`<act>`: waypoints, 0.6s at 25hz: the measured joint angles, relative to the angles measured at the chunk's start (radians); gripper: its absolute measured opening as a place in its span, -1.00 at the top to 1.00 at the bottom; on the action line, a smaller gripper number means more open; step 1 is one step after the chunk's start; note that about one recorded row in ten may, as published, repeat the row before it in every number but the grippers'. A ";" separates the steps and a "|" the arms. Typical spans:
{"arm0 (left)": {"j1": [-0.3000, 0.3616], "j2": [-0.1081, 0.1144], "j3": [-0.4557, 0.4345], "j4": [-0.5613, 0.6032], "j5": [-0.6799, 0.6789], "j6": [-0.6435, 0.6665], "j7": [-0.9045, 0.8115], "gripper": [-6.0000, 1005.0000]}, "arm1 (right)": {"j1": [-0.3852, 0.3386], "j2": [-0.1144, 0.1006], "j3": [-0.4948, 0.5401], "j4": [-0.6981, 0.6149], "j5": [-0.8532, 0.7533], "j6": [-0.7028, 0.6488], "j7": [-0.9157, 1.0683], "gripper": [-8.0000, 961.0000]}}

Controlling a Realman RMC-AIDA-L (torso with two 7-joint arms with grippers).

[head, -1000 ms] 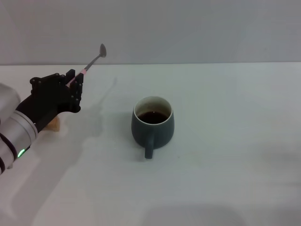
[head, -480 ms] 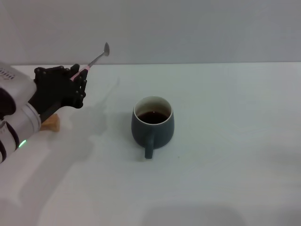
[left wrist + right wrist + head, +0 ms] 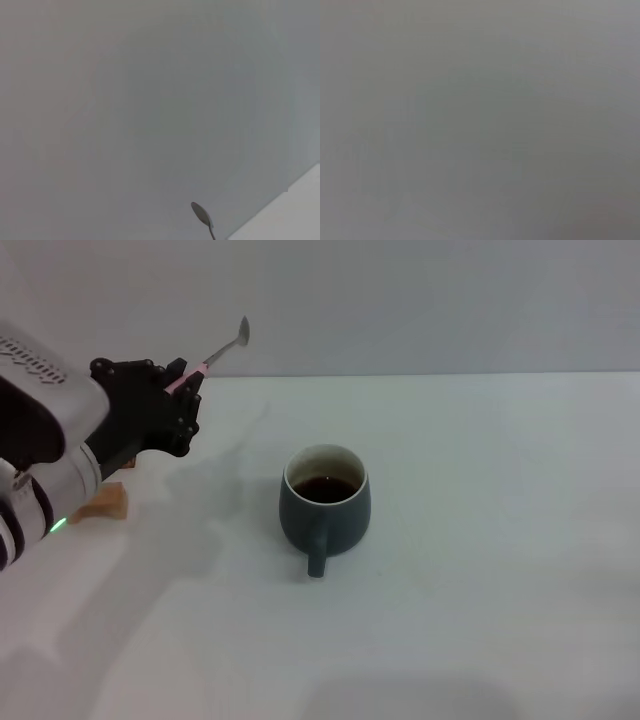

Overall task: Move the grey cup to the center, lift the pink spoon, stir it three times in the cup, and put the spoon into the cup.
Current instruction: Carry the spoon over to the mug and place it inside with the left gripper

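**Left gripper holds the spoon in the air, left of the cup**

The left gripper (image 3: pixel 180 390) is raised above the table (image 3: pixel 480 540), on its left side, and its black fingers are closed on the pink handle of the spoon (image 3: pixel 215 357). The spoon points up and to the right, away from the robot, with the grey metal bowl at the top end, in front of the grey wall. In the left wrist view only the bowl of the spoon (image 3: pixel 201 214) and a bit of its neck show, against the wall, with a corner of the table near it.

The cup (image 3: pixel 324 508) stands upright near the middle of the table, well apart from the gripper and to its right. Its handle points toward the robot. Inside the cup there is a dark liquid, and the inner wall is pale.

A small tan block (image 3: pixel 103 503) lies on the table below the left arm, partly hidden by it.

The right gripper is not seen in any view; the right wrist view shows only plain grey
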 joint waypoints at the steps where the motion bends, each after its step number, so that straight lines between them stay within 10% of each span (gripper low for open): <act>1: -0.002 -0.003 -0.001 -0.013 0.000 -0.026 0.016 0.71 | -0.006 0.000 0.012 -0.001 0.000 -0.001 0.000 0.99; 15: -0.002 -0.024 -0.013 -0.109 -0.008 -0.173 0.128 0.71 | -0.050 0.000 0.118 -0.038 0.000 -0.023 0.001 0.98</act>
